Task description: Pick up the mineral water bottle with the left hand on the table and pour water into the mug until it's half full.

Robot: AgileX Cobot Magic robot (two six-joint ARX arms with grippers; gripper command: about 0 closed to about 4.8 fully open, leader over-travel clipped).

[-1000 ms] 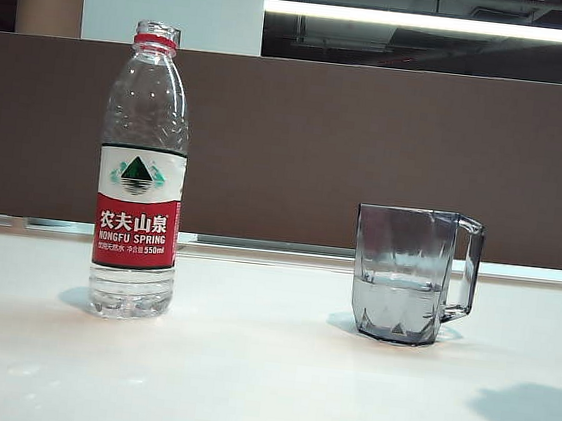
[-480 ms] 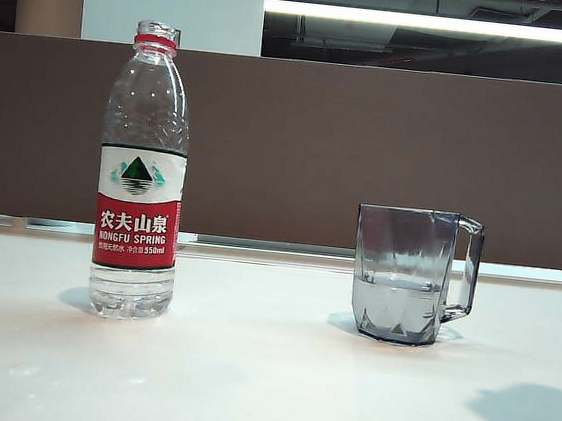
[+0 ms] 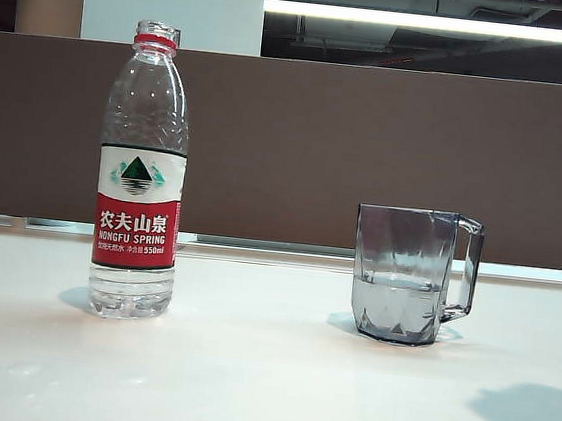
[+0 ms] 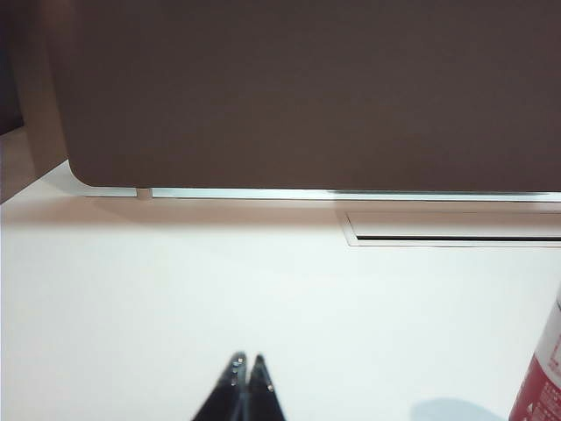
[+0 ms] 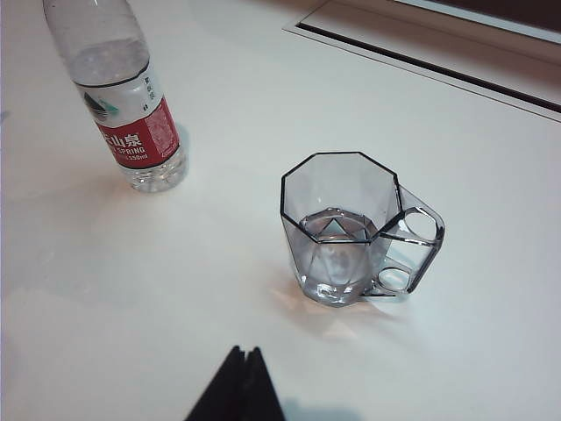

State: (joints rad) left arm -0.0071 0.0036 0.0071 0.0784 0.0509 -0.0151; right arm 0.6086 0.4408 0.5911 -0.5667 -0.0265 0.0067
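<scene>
The mineral water bottle [image 3: 142,171] stands upright and uncapped at the left of the table [image 3: 263,380], with a little water at its bottom. To its right stands the mug [image 3: 402,274], handle to the right, with water in its lower part. Only the tip of my right gripper shows in the exterior view. My left gripper [image 4: 247,360] is shut with nothing in it, low over bare table, and the bottle's red label [image 4: 545,379] is at the frame's edge, apart from it. My right gripper [image 5: 245,352] is shut and empty, short of the mug [image 5: 346,230], with the bottle [image 5: 123,96] farther off.
A brown partition [image 3: 368,149] runs along the table's far edge. A cable slot [image 4: 456,230] is cut into the tabletop near it and also shows as the slot [image 5: 421,54] beyond the mug. A dark shadow [image 3: 531,413] lies at the front right.
</scene>
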